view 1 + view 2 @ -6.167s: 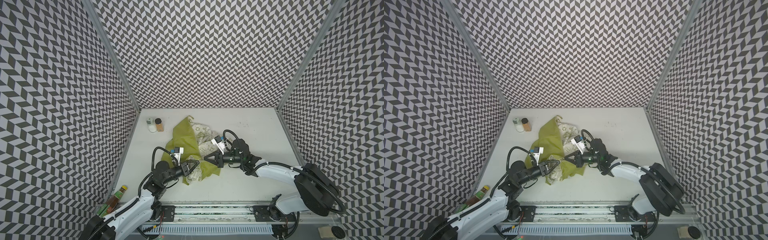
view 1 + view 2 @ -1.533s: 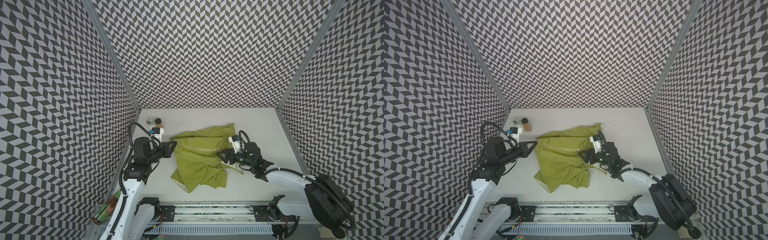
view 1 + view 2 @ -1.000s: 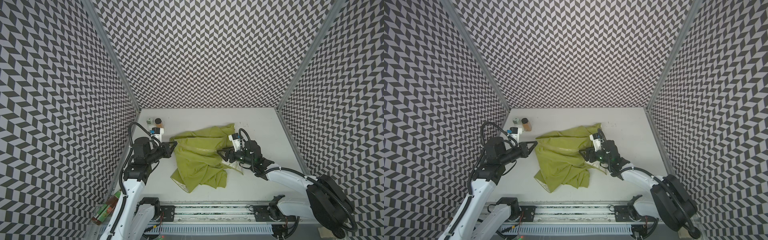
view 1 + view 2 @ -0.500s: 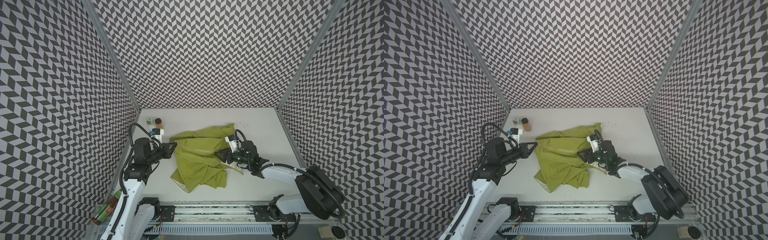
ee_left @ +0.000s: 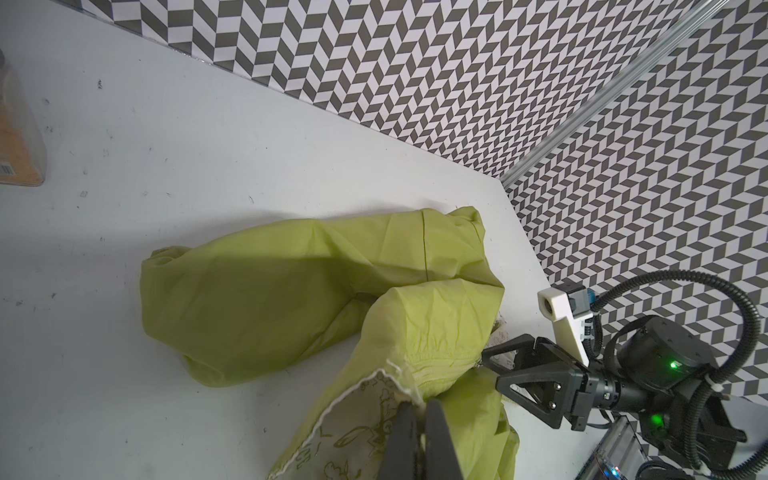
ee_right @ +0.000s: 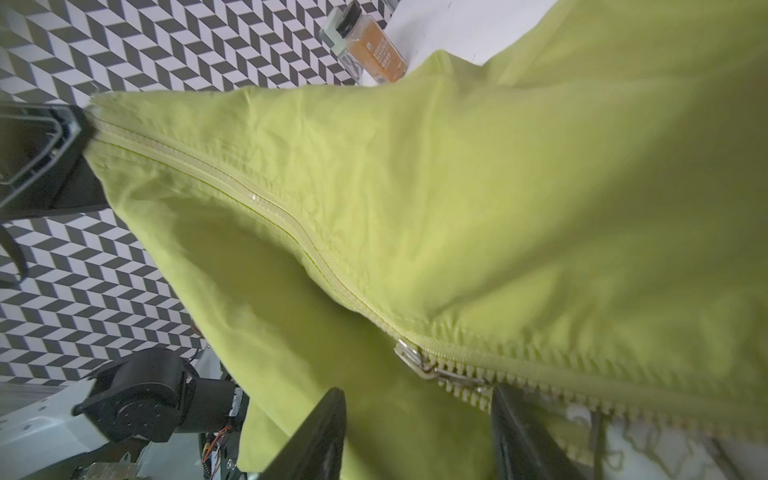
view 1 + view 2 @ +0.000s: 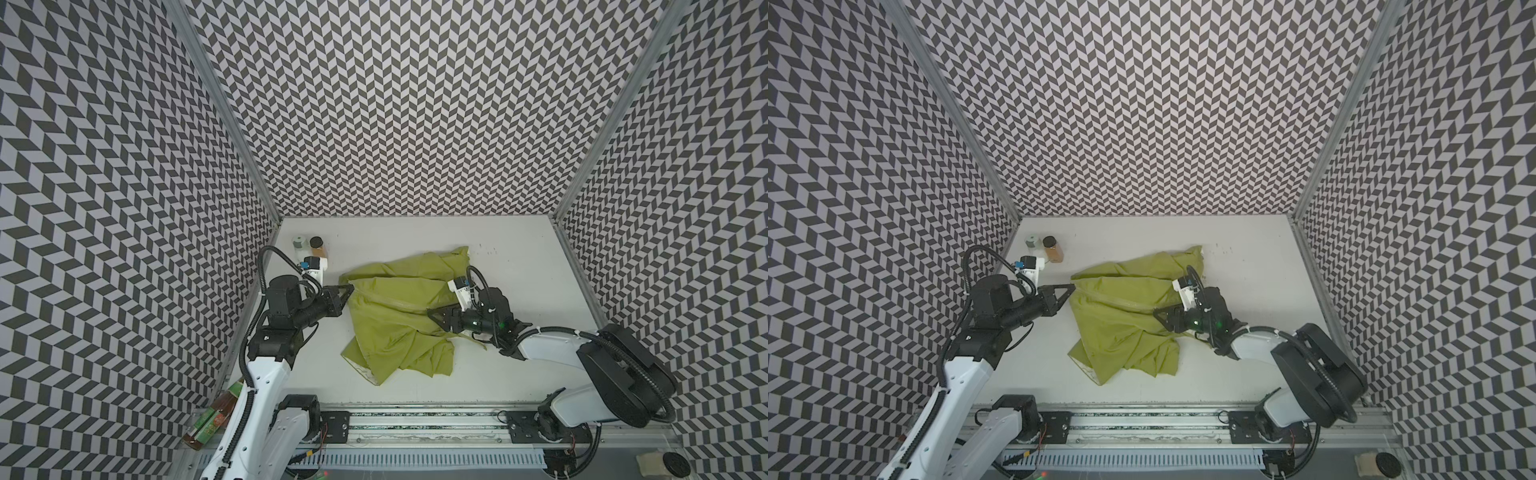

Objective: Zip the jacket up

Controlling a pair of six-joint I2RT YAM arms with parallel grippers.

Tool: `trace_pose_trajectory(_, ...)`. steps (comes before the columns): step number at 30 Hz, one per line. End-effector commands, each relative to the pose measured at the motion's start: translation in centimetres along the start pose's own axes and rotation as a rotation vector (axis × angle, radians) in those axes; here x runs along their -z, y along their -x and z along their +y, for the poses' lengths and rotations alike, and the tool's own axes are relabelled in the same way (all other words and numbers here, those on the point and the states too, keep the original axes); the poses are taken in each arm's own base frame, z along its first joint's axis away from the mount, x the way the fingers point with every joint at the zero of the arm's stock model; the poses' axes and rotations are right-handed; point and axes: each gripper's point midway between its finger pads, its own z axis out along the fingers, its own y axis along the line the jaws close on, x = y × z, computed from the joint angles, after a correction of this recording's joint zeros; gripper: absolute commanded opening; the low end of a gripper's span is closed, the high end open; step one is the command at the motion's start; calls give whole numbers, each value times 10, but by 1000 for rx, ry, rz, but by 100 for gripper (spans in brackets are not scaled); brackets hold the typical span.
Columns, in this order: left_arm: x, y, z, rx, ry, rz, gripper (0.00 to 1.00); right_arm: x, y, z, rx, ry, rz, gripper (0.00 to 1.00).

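While left claw (image 5: 419, 405) clamps zip-end corner of thin lime-green fabric jacket (image 7: 390, 316), right claw (image 6: 417, 392) jaws apart, silver metal zipper slider (image 6: 415, 361) just beyond fingertips; jacket crumpled on white bench (image 7: 519, 266) between claws.

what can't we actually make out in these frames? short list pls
- Right wrist view: blur hides whether the right hand touches the zipper slider; in both top views it is too small to find.
- Left wrist view: lining print of the jacket cut by the bottom edge and the left hand.
- Both top views: spice jar label too small; blurred in the right wrist view.
- A top view: bottle partly behind the left arm.
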Motion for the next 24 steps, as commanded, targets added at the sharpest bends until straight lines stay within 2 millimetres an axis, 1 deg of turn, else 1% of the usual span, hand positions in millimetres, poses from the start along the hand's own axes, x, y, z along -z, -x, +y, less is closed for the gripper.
trace_pose_trajectory(1, 1, 6, -1, -6, 0, -10, 0, -3, 2, -6, -10, -33, -26, 57)
trace_pose_trajectory(3, 1, 5, -2, -9, -8, -11, 0, -7, 3, -3, -2, -11, -20, 57)
trace_pose_trajectory(10, 1, 2, 0, 23, -11, -8, 0, -17, 18, 11, 16, 53, -44, 56)
trace_pose_trajectory(15, 0, 0, 1, 30, -16, -6, 0, -25, 17, 17, 15, 88, -45, 54)
trace_pose_trajectory(19, -2, -3, 3, 44, -14, -5, 0, -35, 8, 25, 12, 127, -10, 48)
trace_pose_trajectory(21, -2, -5, 5, 50, -13, -8, 0, -36, 7, 24, 11, 115, -14, 46)
trace_pose_trajectory(24, -2, -6, 6, 55, -9, -13, 0, -34, 7, 19, -8, 88, -37, 37)
